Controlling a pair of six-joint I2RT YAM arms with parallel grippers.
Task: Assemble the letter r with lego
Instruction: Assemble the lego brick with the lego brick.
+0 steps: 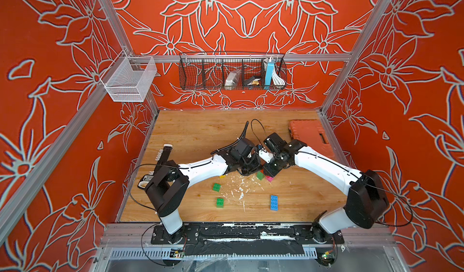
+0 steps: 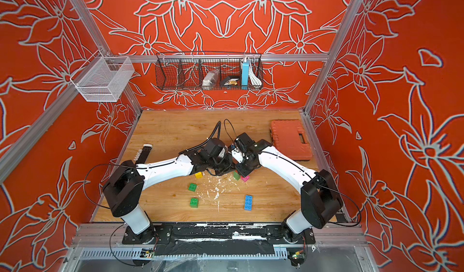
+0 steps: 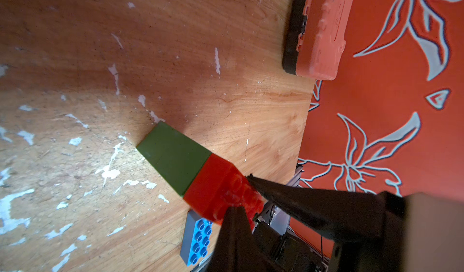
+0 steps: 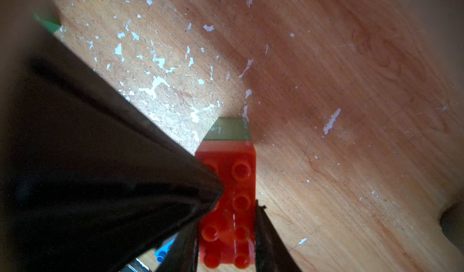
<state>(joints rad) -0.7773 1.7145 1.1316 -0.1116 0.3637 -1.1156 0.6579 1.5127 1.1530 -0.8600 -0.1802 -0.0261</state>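
Right claw (image 4: pixel 227 223) was clamped across the narrow sides of the red brick (image 4: pixel 241 183), which sat on top of a green block (image 3: pixel 173 157) standing on the table (image 1: pixel 200 132) near its middle. Left claw (image 3: pixel 241 193) was closed, its tip resting on the red brick's studs. A pink brick (image 1: pixel 269 178) lay just beside the green block, a yellow brick (image 2: pixel 198 174) near the left arm. Nearer the robot's base lay a loose green brick (image 1: pixel 216 187), a second green brick (image 1: pixel 220 202) and a blue brick (image 1: pixel 274 202).
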